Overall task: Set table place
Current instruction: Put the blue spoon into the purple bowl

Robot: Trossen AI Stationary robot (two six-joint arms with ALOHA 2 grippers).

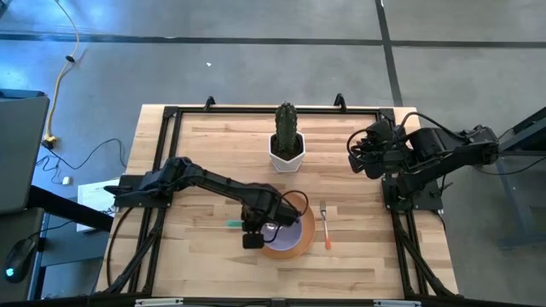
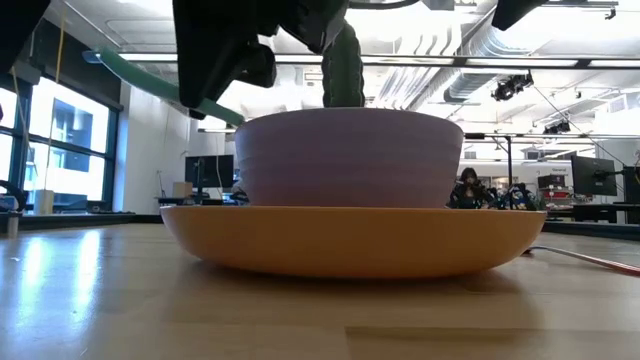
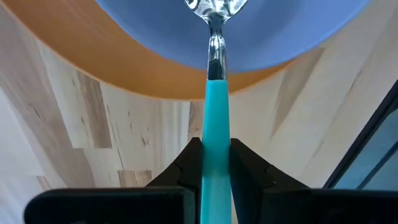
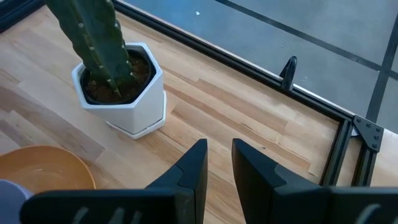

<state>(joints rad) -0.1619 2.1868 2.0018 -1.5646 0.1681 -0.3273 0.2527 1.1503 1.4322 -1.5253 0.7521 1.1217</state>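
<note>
A lavender bowl (image 1: 288,230) stands in a round orange plate (image 1: 294,247) on the wood table (image 1: 205,145), near the front middle. My left gripper (image 1: 254,228) is at the plate's left side, shut on a spoon with a green handle (image 1: 232,224). The spoon's metal end (image 3: 214,9) is over the bowl. A fork with an orange handle (image 1: 325,225) lies flat on the table just right of the plate. My right gripper (image 4: 220,152) waits at the far right (image 1: 358,158), empty, with a narrow gap between its fingers. My left gripper pinches the spoon's green handle (image 3: 216,155) between its two fingers, which lie along the handle. It comes from the table's left. The spoon is lifted clear of the table. Its handle's free end (image 2: 150,80) slants up behind the gripper. Whether the metal end touches the bowl, I cannot tell.
A cactus in a white pot (image 1: 287,141) stands at the far middle, behind the plate. A black frame rail (image 1: 256,109) runs round the table. Bare wood lies at the left (image 1: 188,256) and the right front (image 1: 367,256).
</note>
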